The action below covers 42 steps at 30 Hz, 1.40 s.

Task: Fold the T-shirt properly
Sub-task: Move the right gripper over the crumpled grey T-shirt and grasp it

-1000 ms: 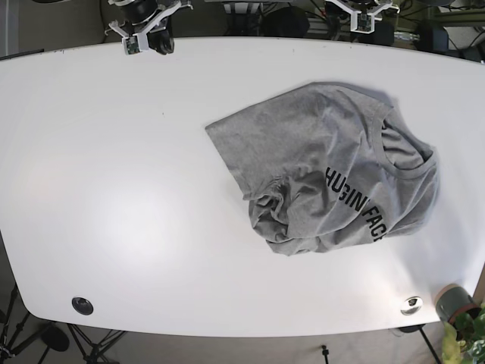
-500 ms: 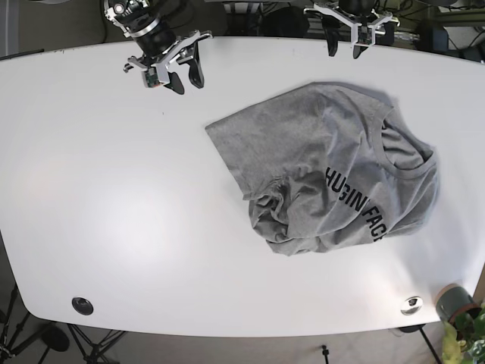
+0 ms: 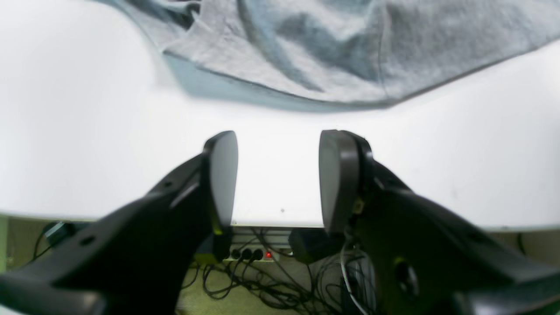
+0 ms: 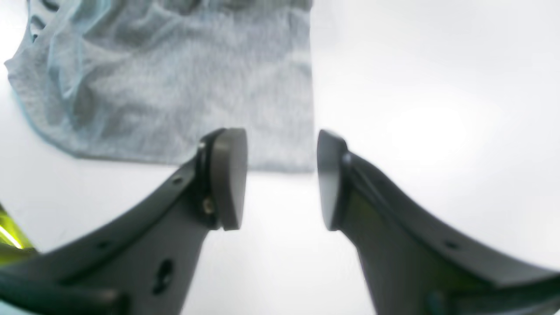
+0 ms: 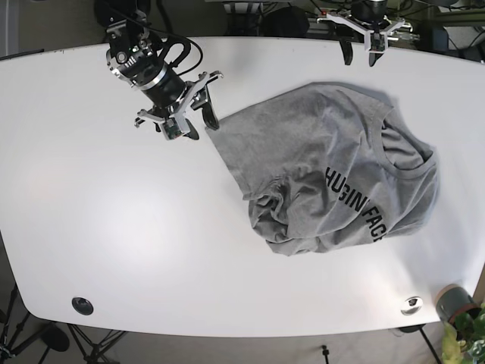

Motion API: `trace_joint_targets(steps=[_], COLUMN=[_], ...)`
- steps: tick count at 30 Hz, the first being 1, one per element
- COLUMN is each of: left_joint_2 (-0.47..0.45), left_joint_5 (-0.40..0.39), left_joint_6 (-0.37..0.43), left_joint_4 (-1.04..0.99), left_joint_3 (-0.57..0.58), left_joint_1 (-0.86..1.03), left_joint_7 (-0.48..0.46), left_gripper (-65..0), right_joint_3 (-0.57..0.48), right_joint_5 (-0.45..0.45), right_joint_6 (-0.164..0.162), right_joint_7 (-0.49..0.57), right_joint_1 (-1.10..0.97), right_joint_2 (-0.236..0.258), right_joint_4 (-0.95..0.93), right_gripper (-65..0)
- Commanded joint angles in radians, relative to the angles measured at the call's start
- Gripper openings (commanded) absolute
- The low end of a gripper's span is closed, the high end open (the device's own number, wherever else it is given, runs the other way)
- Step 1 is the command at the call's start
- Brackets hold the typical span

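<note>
A grey T-shirt (image 5: 333, 174) with black lettering lies crumpled on the right half of the white table (image 5: 114, 227). Its bottom part is bunched and its collar faces right. My right gripper (image 5: 198, 123) hovers open just left of the shirt's back-left corner, nothing between its fingers. In the right wrist view, the T-shirt (image 4: 197, 96) ends in a corner just beyond the open right gripper (image 4: 280, 179). My left gripper (image 5: 358, 54) is open at the table's back edge, apart from the shirt. In the left wrist view, the T-shirt (image 3: 350, 43) lies well beyond the empty left gripper (image 3: 278, 179).
A small plant pot (image 5: 455, 303) and a metal disc (image 5: 411, 305) sit at the front right corner. A black grommet (image 5: 82, 305) marks the front left. Cables (image 3: 262, 271) hang below the table's back edge.
My right arm has swung out from the back edge across the table to the shirt's left corner. My left gripper has shifted slightly right along the back edge. The shirt has not moved.
</note>
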Motion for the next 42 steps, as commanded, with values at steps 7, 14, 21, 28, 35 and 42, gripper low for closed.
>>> trace_joint_targets(steps=[7, 14, 21, 28, 35, 42], left_joint_2=[-0.007, -0.004, -0.003, -0.001, -0.004, -0.009], left_joint_5=[-0.001, -0.001, -0.001, -0.005, -0.211, -0.289], left_joint_6=[0.003, 0.003, 0.003, 0.003, 0.001, 0.001], left_joint_4=[0.018, 0.016, 0.015, 0.015, 0.010, 0.005], left_joint_3=[-0.013, -0.091, -0.197, -0.297, -0.444, -0.495], left_joint_1=[0.005, 0.002, 0.000, 0.000, 0.000, 0.000], left_joint_7=[-0.026, -0.026, -0.025, -0.025, -0.023, -0.023], left_gripper=[-36.8, -36.7, -36.5, -36.5, -36.5, -36.5], right_joint_3=[-0.241, -0.483, -0.729, -0.862, -0.941, -0.945], right_joint_5=[0.016, 0.024, 0.024, 0.015, 0.012, -0.066], right_joint_6=[0.008, 0.008, 0.008, 0.009, 0.081, 0.086], right_joint_7=[0.005, 0.005, 0.005, 0.005, 0.011, 0.074], right_joint_1=[0.220, 0.404, 0.554, 0.613, 0.642, 0.645], right_joint_2=[0.055, 0.046, -0.008, -0.094, -0.177, -0.218], right_joint_4=[0.005, -0.108, -0.251, -0.371, -0.517, -0.604], right_gripper=[-27.1, -27.1, -27.1, -27.1, -27.1, -27.1])
